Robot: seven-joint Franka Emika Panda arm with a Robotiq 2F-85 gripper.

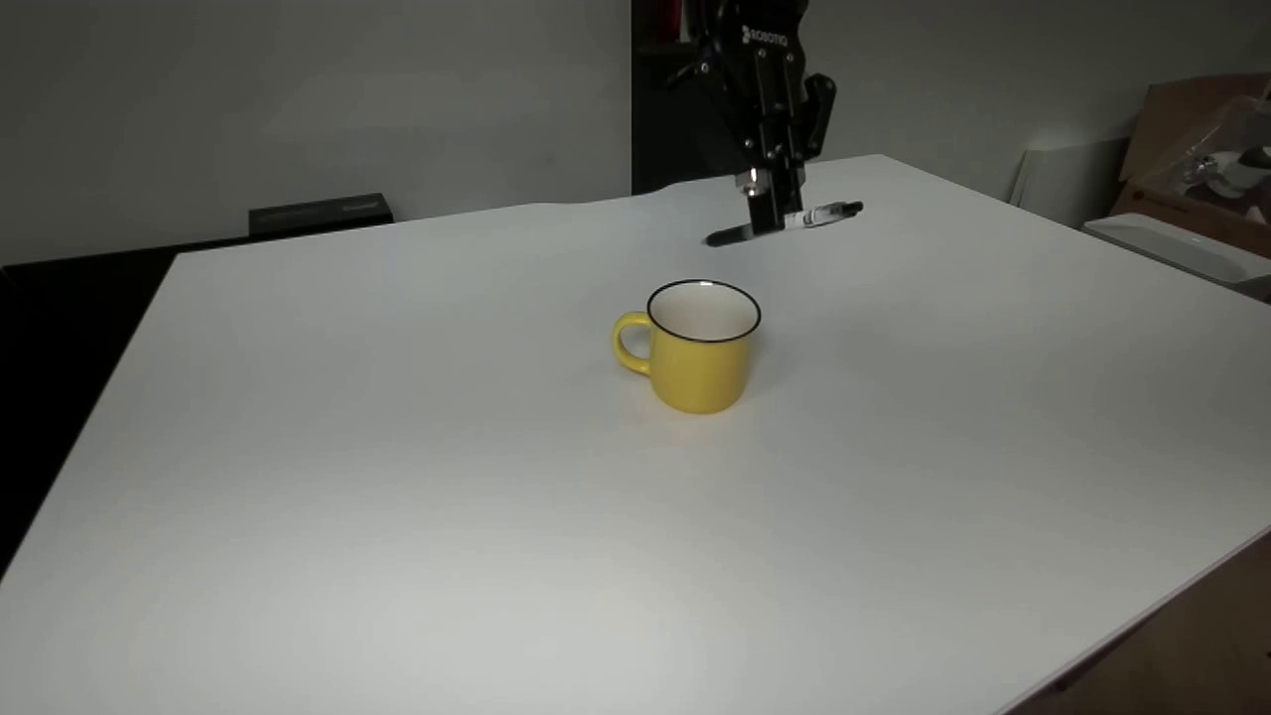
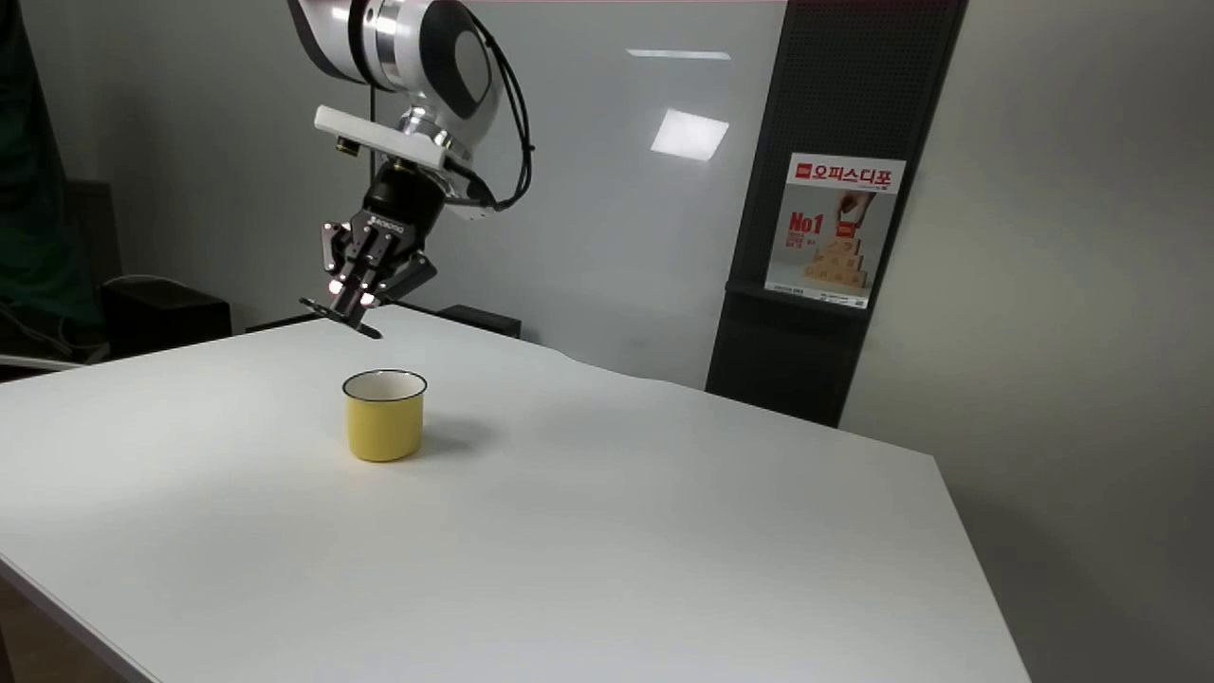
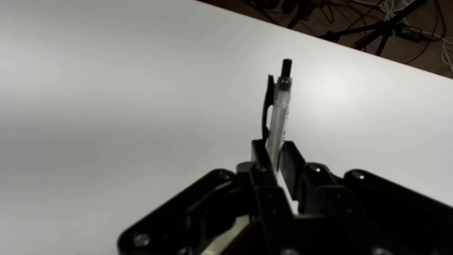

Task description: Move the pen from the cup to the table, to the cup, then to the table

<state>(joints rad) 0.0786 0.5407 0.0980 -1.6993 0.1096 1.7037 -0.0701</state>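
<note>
Yellow cup (image 1: pixel 698 375) standing, pen (image 1: pixel 822 214) hanging in our gripper (image 1: pixel 776 214)

We are seeing the gripper's two fingers (image 3: pixel 260 152) pressing together on the pen, clamping it partway along its length. In both exterior views the pen is hanging above the white table (image 1: pixel 397 447), apart from the cup, tilting slightly and lying much closer to level than upright. In an exterior view its dark end (image 1: pixel 730 235) is dipping lower than the other. From the wrist we are making out a clear barrel (image 3: pixel 277 122), a black clip (image 3: pixel 269 97) and a black tip (image 3: pixel 286 68) reaching out past the fingers.

The cup is standing upright on the table, showing us its dark rim (image 1: pixel 703 341) and pale inside (image 1: pixel 700 313), and its handle (image 1: pixel 618 345) is sticking out to one side in an exterior view. Beside it, a soft shadow (image 2: pixel 460 433) is falling across the table.

Above the gripper, the white arm (image 2: pixel 408 38) is reaching down. Beyond the table a red-lettered poster (image 2: pixel 833 232) is showing on a dark panel (image 2: pixel 877 76), and in the wrist view black tripod legs (image 3: pixel 384 27) are standing among wires (image 3: pixel 390 14) on a brown floor (image 3: pixel 417 21).
</note>
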